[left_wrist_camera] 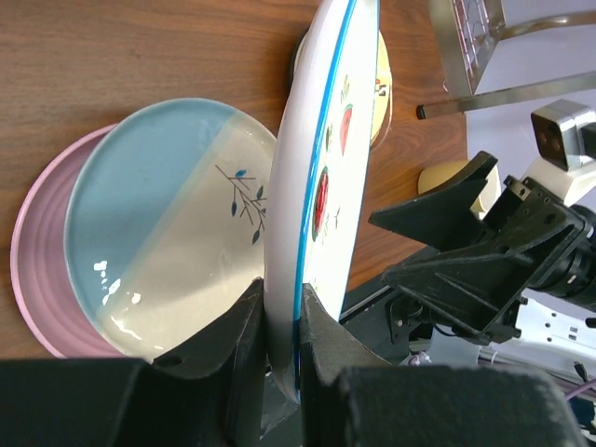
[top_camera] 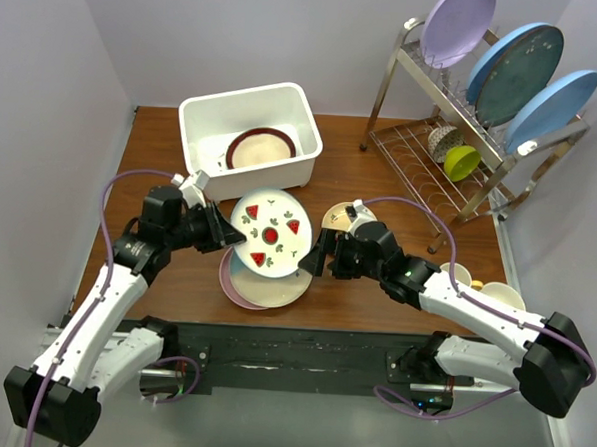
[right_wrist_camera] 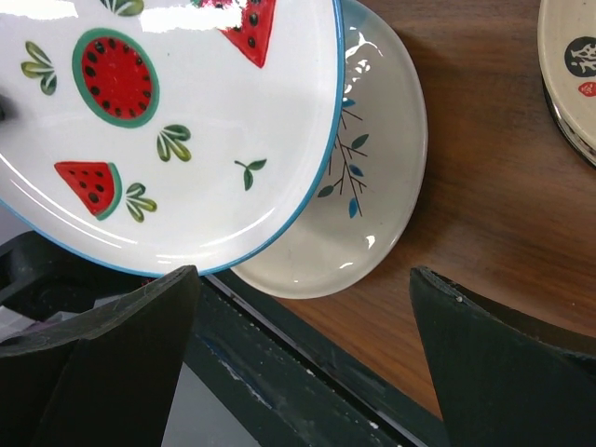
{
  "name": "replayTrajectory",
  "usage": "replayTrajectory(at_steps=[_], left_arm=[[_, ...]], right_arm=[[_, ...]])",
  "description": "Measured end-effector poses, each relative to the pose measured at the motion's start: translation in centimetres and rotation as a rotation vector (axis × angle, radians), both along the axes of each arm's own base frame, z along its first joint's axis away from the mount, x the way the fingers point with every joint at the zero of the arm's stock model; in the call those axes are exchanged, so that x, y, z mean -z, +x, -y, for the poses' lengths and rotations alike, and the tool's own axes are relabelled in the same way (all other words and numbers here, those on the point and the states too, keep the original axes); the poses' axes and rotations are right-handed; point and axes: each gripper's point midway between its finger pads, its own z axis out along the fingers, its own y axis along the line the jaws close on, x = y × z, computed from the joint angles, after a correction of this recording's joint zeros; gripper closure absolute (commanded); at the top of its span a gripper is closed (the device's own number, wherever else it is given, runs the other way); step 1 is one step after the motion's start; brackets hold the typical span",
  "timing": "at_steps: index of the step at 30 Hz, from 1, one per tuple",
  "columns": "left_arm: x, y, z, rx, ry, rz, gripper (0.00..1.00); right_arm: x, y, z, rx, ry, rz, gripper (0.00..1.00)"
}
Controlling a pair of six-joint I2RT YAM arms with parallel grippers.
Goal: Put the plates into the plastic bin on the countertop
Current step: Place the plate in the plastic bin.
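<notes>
A dark brown wood-grain countertop (top_camera: 376, 278) is enclosed by pale walls, with a chrome wire dish rack (top_camera: 422, 150) set at its far right corner. A lilac plate (top_camera: 456, 25) and two blue plates (top_camera: 517, 70) are stood upright in the rack, and a yellow cup (top_camera: 462, 162) is lodged lower down. The white plastic bin (top_camera: 198, 128) is placed at the far left-centre, and a maroon-rimmed cream plate (top_camera: 259, 148) is laid flat inside it.

A white plate with watermelon motifs (top_camera: 271, 232) is held on edge, tilted, above the table in front of the bin; its blue rim is pinched between the narrowly set jaws of the left gripper (left_wrist_camera: 284, 321). Beneath it, a pale blue plate (left_wrist_camera: 158, 186) is stacked on a pink plate (left_wrist_camera: 37, 251) on the wood. A smaller tan plate (top_camera: 336, 216) is seen just to the right.

The jaws of the right gripper (top_camera: 322, 255) are spread wide and nothing is held; they are poised close to the raised plate's right edge.
</notes>
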Motion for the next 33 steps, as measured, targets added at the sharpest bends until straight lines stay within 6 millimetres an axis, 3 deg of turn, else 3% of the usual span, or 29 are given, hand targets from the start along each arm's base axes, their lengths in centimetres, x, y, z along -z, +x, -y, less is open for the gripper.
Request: replayTrajectory(at_steps=[20, 33], left_arm=[[-2.1, 4.2, 0.9, 0.018, 0.034, 0.013, 1.0], [-4.6, 9.3, 2.3, 0.029, 0.019, 0.055, 1.0]], right_arm=[[0.5, -0.2, 0.2, -0.008, -0.014, 0.001, 0.01], [0.9, -0.3, 0.4, -0.015, -0.027, 0.003, 0.01]])
